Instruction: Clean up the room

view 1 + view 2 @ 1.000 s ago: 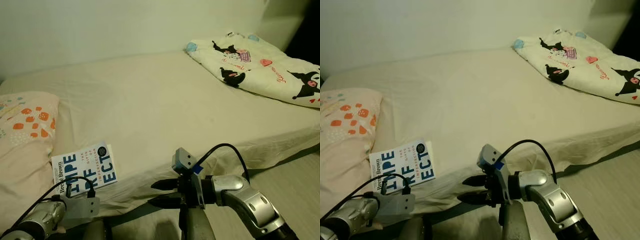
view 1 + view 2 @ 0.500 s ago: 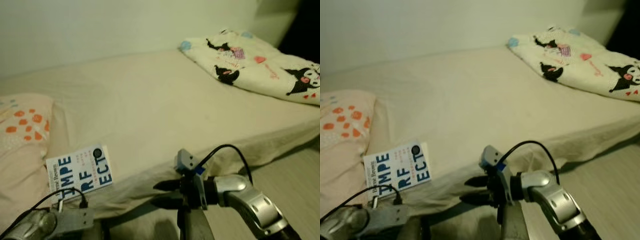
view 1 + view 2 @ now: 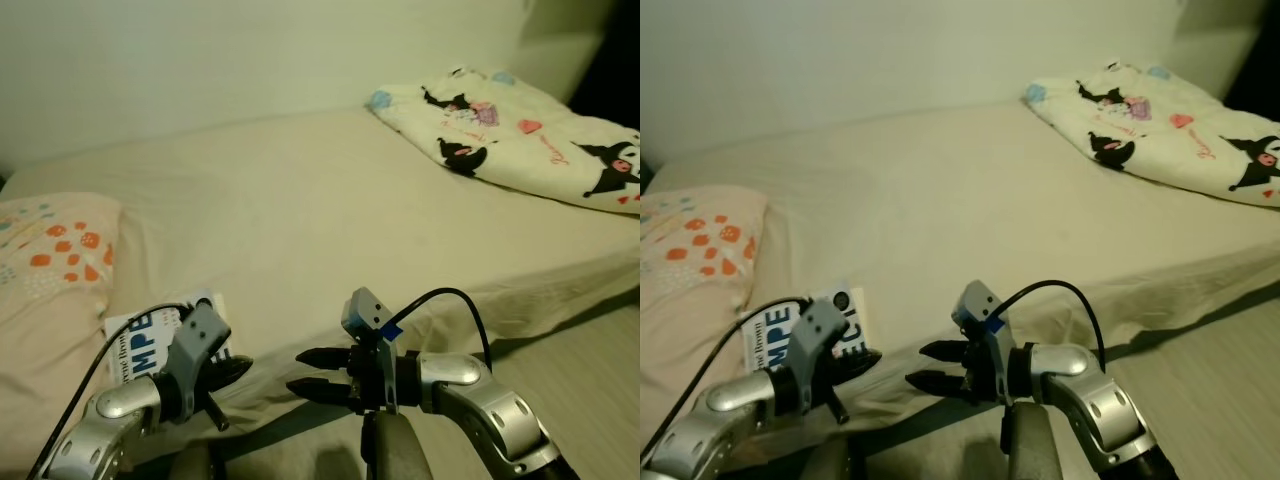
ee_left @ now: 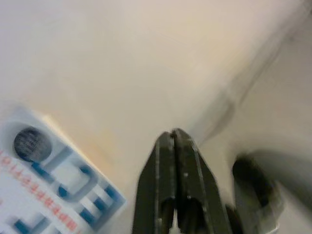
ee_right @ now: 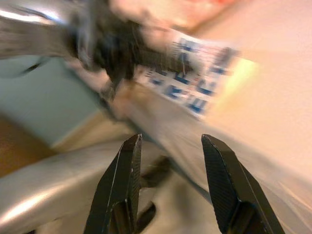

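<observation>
Book [image 3: 150, 338] sits at the bed's [image 3: 330, 220] near edge beside the pillow [image 3: 50, 260]. My left end effector [image 3: 232, 372] has risen over it, fingers pressed together, so I judge pickup is starting. Right end effector [image 3: 312, 372] hovers parted beside the mattress. Title's half covered; right wrist view is blurred.

You have a plain cream bedsheet [image 3: 330, 220] under a pale greenish-white wall [image 3: 200, 60]. The white paperback book [image 3: 845, 325] carries big blue block letters, small orange lines and a dark round seal. The pale pink pillow [image 3: 50, 260] is dotted with orange blotches and a few light blue specks. The cream quilted blanket [image 3: 510, 130] shows black cartoon figures, pink-red hearts and light blue patches.
</observation>
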Motion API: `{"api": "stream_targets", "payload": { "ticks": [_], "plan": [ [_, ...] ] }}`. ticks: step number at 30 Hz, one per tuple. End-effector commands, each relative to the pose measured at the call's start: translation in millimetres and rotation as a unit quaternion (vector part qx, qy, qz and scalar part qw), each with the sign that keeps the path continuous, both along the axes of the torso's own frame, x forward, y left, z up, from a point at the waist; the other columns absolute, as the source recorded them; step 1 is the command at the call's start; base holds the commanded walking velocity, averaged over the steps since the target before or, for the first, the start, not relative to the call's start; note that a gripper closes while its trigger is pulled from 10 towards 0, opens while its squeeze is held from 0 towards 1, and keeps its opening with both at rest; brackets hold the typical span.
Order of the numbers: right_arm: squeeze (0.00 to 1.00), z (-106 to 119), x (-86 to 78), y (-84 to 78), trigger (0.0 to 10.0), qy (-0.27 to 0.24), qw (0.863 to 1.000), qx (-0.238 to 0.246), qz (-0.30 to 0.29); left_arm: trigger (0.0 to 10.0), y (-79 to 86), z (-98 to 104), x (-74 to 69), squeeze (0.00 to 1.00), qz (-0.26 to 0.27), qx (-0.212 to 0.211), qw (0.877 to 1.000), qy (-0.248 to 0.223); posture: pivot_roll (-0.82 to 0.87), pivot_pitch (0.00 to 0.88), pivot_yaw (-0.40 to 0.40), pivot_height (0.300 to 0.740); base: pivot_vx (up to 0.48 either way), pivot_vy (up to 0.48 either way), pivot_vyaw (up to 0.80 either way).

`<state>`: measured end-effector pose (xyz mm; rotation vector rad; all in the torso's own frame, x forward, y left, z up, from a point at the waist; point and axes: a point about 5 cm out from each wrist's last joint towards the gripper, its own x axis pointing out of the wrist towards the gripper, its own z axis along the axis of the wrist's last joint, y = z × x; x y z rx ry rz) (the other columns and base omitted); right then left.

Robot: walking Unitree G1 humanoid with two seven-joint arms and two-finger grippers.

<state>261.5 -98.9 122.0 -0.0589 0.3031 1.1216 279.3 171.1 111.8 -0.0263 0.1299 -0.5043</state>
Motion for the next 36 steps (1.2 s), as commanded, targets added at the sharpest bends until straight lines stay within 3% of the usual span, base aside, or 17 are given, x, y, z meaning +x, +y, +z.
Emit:
{"api": "stream_targets", "payload": {
  "ticks": [1,2,3,4,10,11,13,15,16,18,20,22,23,26,36],
  "plan": [
    [0.00,-6.0,5.0,-2.7,10.0,-0.025,0.998,-0.013,-0.057,10.0,13.5,-6.2,6.1,0.00,0.107,-0.023,0.994,0.019,-0.09,0.088,-0.015,0.572,0.000,0.000,0.00],
    [0.00,-6.0,5.0,-2.7,10.0,-0.025,0.998,-0.013,-0.057,10.0,13.5,-6.2,6.1,0.00,0.107,-0.023,0.994,0.019,-0.09,0.088,-0.015,0.572,0.000,0.000,0.00],
    [0.00,-11.5,14.2,-5.1,10.0,-0.057,0.986,-0.025,-0.154,10.0,22.4,-7.9,14.7,0.00,0.215,-0.019,0.976,0.016,-0.10,0.073,-0.005,0.572,0.000,0.000,0.00],
    [0.00,-13.1,17.6,-6.8,10.0,-0.070,0.978,-0.030,-0.194,10.0,25.1,-7.0,15.3,0.00,0.242,-0.016,0.970,0.014,-0.10,0.073,-0.005,0.572,0.000,0.000,0.00],
    [0.00,-14.6,23.8,-12.5,10.0,-0.087,0.955,-0.032,-0.281,10.0,22.7,-1.0,14.9,0.00,0.253,-0.024,0.967,0.008,-0.09,0.058,0.006,0.572,0.000,0.000,0.00],
    [0.00,-13.9,25.6,-15.1,10.0,-0.093,0.946,-0.024,-0.309,10.0,21.0,0.1,14.8,0.00,0.259,-0.035,0.965,0.009,-0.09,0.052,0.014,0.572,0.000,0.000,0.00],
    [0.00,-13.9,25.6,-15.1,10.0,-0.093,0.946,-0.024,-0.309,10.0,21.0,0.1,14.8,0.00,0.259,-0.035,0.965,0.009,-0.09,0.052,0.014,0.572,0.000,0.000,0.00],
    [0.00,-10.2,31.3,-26.7,10.0,-0.126,0.921,-0.022,-0.368,10.0,19.6,0.7,15.5,0.00,0.272,-0.026,0.962,0.000,-0.08,0.041,0.016,0.572,0.000,0.000,0.00],
    [0.00,-10.2,31.3,-26.7,10.0,-0.126,0.921,-0.022,-0.368,10.0,19.6,0.7,15.5,0.00,0.272,-0.026,0.962,0.000,-0.08,0.041,0.016,0.572,0.000,0.000,0.00],
    [0.00,-7.3,35.7,-36.8,10.0,-0.149,0.902,-0.023,-0.404,10.0,13.0,-1.1,15.4,0.00,0.265,-0.028,0.964,-0.011,-0.08,0.038,0.012,0.572,0.000,0.000,0.00],
    [0.00,-6.2,37.1,-38.8,10.0,-0.159,0.897,-0.025,-0.413,10.0,7.9,-2.0,15.1,0.00,0.251,0.001,0.968,-0.025,-0.09,0.033,0.011,0.572,0.000,0.000,0.00],
    [0.00,-6.7,36.8,-39.6,10.0,-0.144,0.898,-0.010,-0.415,10.0,5.6,-3.9,15.2,0.00,0.252,0.021,0.967,-0.023,-0.09,0.033,0.011,0.572,0.000,0.000,0.00],
    [0.00,-8.2,36.9,-43.0,10.0,-0.125,0.893,0.005,-0.433,10.0,4.8,-5.0,15.2,0.00,0.254,0.030,0.966,-0.020,-0.08,0.025,0.009,0.582,0.000,0.000,0.00],
    [0.00,-9.6,37.4,-45.0,10.0,-0.116,0.886,0.014,-0.448,10.0,4.0,-5.4,15.1,0.00,0.256,0.032,0.966,-0.021,-0.08,0.022,0.011,0.592,0.000,0.000,0.00],
    [0.00,-11.8,37.2,-35.2,10.0,-0.116,0.891,0.027,-0.439,10.0,3.0,-2.2,16.1,0.00,0.252,0.032,0.967,-0.032,-0.08,0.002,0.014,0.627,0.000,0.000,0.00]
  ]
}}
